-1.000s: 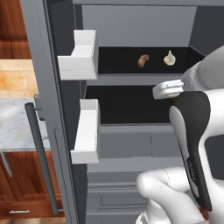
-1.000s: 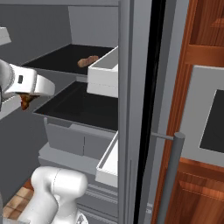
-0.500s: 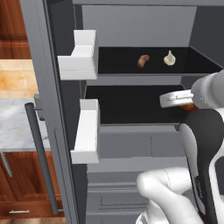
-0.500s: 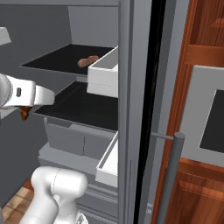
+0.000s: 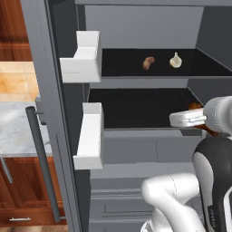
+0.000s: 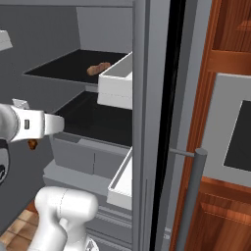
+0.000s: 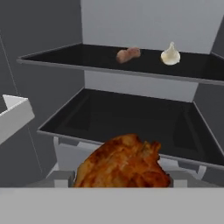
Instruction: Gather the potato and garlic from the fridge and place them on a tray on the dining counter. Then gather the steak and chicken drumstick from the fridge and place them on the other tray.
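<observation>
Garlic [image 5: 176, 60]: on the upper shelf [image 5: 122, 69] of the open fridge [image 5: 49, 72], upper right of the left base view; upper right in the hand view too [image 7: 170, 55]. It stands free, point up.
Potato [image 5: 148, 63]: same shelf, just left of the garlic, not touching it.
Room by the garlic: bare black shelf in front and to the right as far as the side wall; shelf lip runs below it.
Lower shelf [image 5: 136, 108]: bare, black, under the upper one; grey drawers [image 5: 136, 149] beneath.
Drumstick [image 7: 124, 164]: browned, low centre of the hand view, in front of the lower shelf's edge.
Gripper [image 7: 121, 180]: jaws spread wide and closed around the drumstick; the fingertips are visible on either side of it.
In the way: white door bins [image 5: 84, 56] at left, one above the other; the drumstick blocks the bottom of the hand view.
Hard to see: in the right base view the garlic is hidden and the potato [image 6: 98, 68] is a small brown shape.
</observation>
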